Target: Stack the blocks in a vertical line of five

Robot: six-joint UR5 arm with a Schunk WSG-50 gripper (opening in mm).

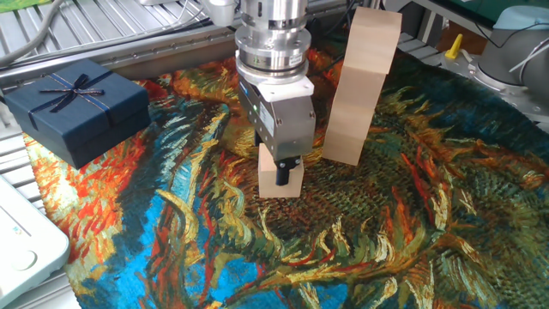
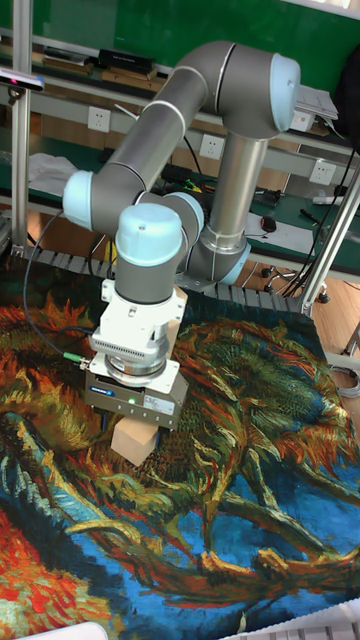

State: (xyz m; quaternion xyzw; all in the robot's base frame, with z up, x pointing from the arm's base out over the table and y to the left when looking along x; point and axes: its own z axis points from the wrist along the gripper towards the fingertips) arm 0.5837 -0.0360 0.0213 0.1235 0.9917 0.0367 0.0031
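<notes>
A single pale wooden block [image 1: 273, 182] lies on the painted cloth; it also shows in the tall fixed view as the block [image 2: 134, 441] under the arm's wrist. My gripper [image 1: 280, 165] hangs straight down over it, and one dark finger [image 1: 283, 174] reaches down the block's near face. The other finger is hidden behind the block. The jaws look open, straddling the block. Just to the right, a tall column of stacked blocks [image 1: 361, 86] stands leaning slightly, close to the gripper body.
A navy gift box with a bow [image 1: 75, 106] sits at the far left. A white device [image 1: 21, 245] lies at the lower left corner. Metal rails [image 1: 129, 34] run along the back, and a grey arm segment [image 1: 515, 60] sits at the right edge.
</notes>
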